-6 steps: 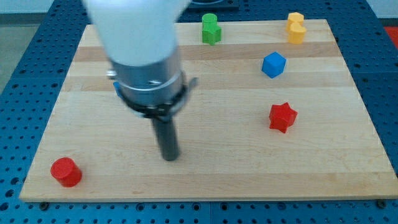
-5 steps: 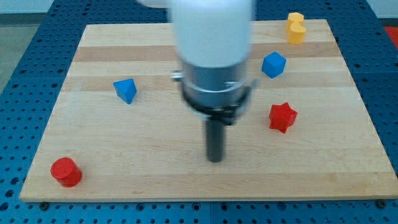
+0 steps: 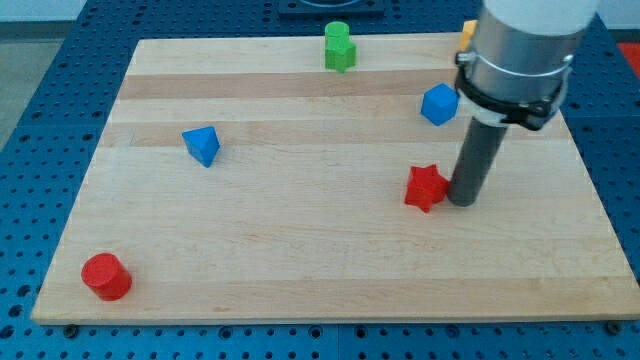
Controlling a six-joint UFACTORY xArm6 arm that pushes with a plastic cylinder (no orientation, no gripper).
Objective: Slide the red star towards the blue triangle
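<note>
Our tip (image 3: 463, 203), a bare rod with no pincer to open or close, touches the red star (image 3: 426, 187) on its right; an off-centre push could spin it away from the blue triangle (image 3: 203, 146), far left.

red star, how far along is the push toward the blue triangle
Done: my tip is set against the red star on its view-right side, the right side for pushing. In hand: the slide has only just begun. Left: most of the way, since the blue triangle sits far off toward the view's left and slightly higher, with bare board between them.
</note>
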